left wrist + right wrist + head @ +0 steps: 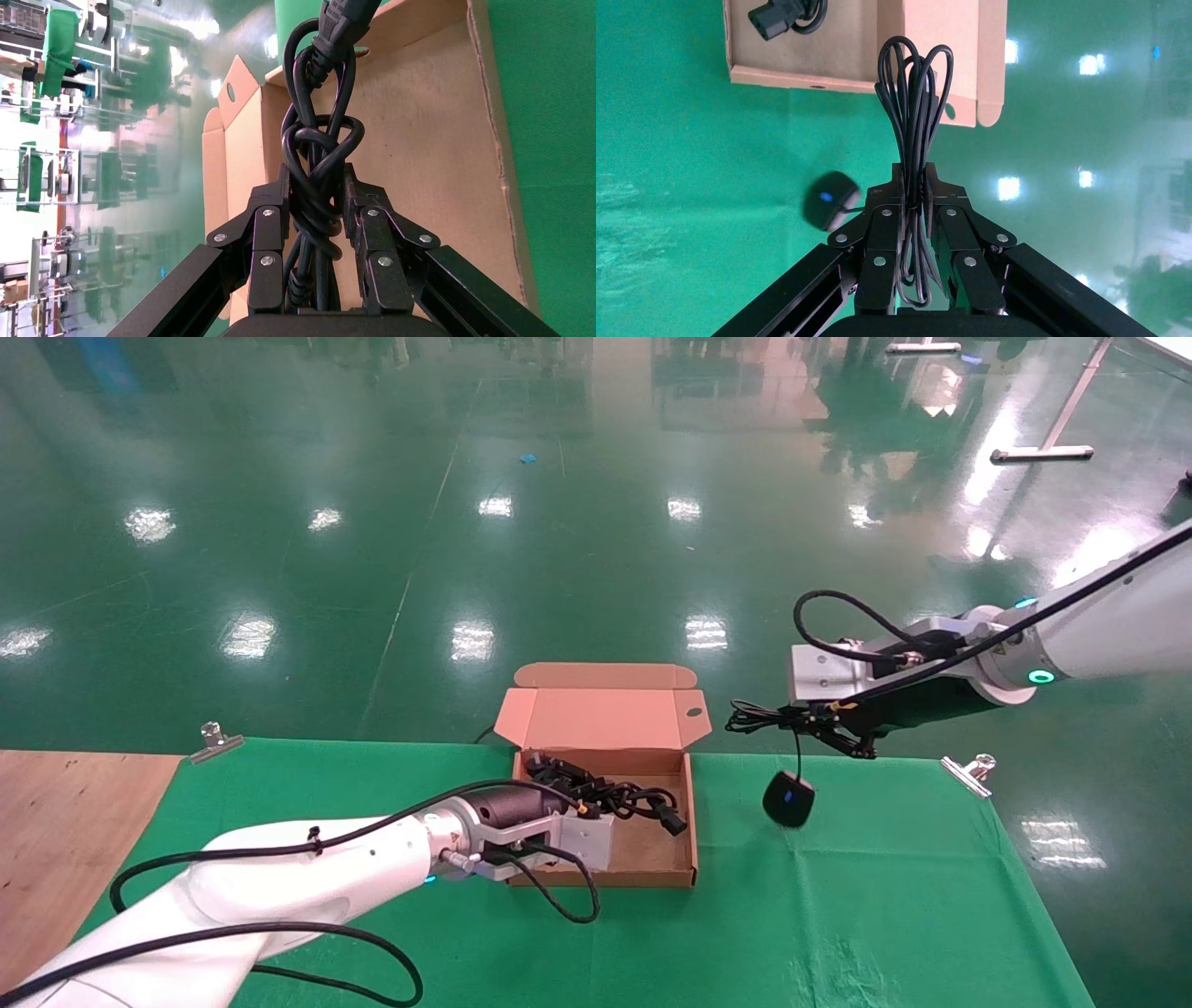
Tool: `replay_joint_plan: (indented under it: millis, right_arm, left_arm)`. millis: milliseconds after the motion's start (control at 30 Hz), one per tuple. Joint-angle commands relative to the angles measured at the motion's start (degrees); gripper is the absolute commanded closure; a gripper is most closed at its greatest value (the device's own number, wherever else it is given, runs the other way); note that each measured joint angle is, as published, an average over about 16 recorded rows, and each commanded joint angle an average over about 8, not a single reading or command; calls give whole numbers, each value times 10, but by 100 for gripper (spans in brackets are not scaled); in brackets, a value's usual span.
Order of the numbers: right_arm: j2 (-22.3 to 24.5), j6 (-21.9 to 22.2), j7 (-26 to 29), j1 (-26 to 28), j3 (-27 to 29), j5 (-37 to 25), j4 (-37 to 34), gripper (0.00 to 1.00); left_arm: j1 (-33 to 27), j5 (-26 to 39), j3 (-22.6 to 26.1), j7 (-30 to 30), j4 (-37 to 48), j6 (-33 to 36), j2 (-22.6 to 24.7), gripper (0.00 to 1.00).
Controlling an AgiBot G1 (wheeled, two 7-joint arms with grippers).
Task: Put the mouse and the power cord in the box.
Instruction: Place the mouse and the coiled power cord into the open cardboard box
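The box (670, 859) lies open mid-table on the green cloth, its lid (601, 714) standing up at the back. My left gripper (585, 803) reaches into it and is shut on the power cord (633, 798), a black bundle held just above the box floor (422, 140). In the left wrist view the cord (320, 140) is pinched between both fingers of the left gripper (316, 200). To the right of the box, above the cloth, my right gripper (805, 719) is shut on the mouse's looped wire (914, 98). The mouse (789, 798) dangles below it, seen as a black oval (828, 200).
Metal clips (216, 740) (968, 773) pin the green cloth (838, 915) at the table's far corners. Bare wood (65, 822) shows at the left. The cord's plug (775, 17) is near the box's right wall. Beyond the table is shiny green floor.
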Motion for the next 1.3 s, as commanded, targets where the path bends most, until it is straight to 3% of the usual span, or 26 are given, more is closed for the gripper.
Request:
replay_joint_plan:
  millis: [33, 500, 667, 867, 1033, 1133, 1300]
  right_arm:
    - [3, 3, -2, -2, 1, 2, -3, 100]
    - [-2, -38, -4, 17, 8, 11, -1, 100]
    - [-27, -44, 5, 32, 4, 6, 5, 100]
    - [-56, -39, 28, 36, -1, 3, 37, 100]
    - [-65, -18, 71, 13, -15, 6, 113, 100]
    - [-68, 20, 104, -11, -33, 12, 175, 100]
    - [-70, 122, 149, -63, -81, 31, 273, 100]
  left_arm:
    - [-2, -12, 12, 2, -1, -4, 0, 1]
    - [-11, -85, 66, 17, 10, -17, -2, 0]
    - [-16, -147, 51, -7, 15, 30, -24, 0]
    - [0, -242, -3, -26, -29, 149, -127, 0]
    - [37, -299, -40, -57, -114, 200, -232, 0]
    - [62, -324, -56, -83, -169, 205, -287, 0]
    - [115, -368, -83, -115, -239, 193, -360, 0]
